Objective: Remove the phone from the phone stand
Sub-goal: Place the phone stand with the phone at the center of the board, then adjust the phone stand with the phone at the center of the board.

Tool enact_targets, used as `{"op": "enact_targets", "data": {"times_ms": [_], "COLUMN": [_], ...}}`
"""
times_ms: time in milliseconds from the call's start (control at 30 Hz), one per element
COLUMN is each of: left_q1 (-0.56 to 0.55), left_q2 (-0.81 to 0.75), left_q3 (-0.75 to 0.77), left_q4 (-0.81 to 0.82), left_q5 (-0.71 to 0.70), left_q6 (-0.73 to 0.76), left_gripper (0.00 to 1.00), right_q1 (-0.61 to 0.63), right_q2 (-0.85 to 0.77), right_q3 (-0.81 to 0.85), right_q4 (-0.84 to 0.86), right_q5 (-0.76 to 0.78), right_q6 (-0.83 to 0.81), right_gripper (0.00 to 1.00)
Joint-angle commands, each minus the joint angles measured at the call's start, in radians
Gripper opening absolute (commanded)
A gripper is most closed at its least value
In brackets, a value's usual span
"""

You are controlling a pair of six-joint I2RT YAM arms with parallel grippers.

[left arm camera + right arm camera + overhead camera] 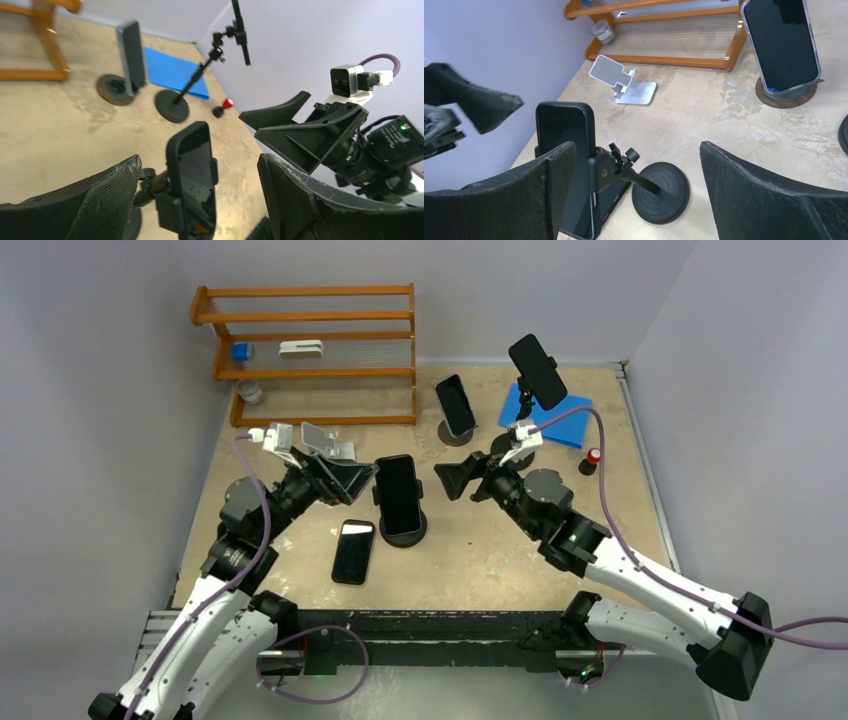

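Observation:
A black phone (398, 492) stands upright, clamped in a black stand with a round base (408, 532) at mid-table. My left gripper (347, 480) is open just left of the phone. In the left wrist view the phone (194, 172) sits between the two fingers (95, 202), touching neither. My right gripper (452, 480) is open just right of the phone, apart from it. In the right wrist view the phone (563, 131), its clamp (605, 179) and the base (661, 192) lie between my open right gripper's (636, 170) fingers, the phone near the left one.
A second phone (354, 551) lies flat in front of the stand. Another phone (456, 405) leans on a round wooden stand, and one more (537, 370) sits on a tall stand over a blue pad (560, 415). A white folding stand (322, 441), a wooden rack (310, 350) and a red-capped item (593, 456) stand behind.

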Motion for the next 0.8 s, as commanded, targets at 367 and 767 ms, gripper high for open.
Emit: {"op": "enact_targets", "data": {"times_ms": [367,767], "left_q1": [-0.004,-0.004], "left_q2": [0.025,0.099], "left_q3": [0.198,0.320], "left_q4": [-0.132,-0.194], "left_q5": [-0.425,-0.450], "left_q6": [0.147,0.289], "left_gripper": [0.92,1.00], "right_q1": [-0.001,0.145], "right_q2": [0.115,0.326], "right_q3": [0.272,0.572], "right_q4": [0.090,-0.039], "right_q5": [0.039,0.359], "right_q6": [0.038,-0.240], "right_gripper": [0.99,0.99]}}
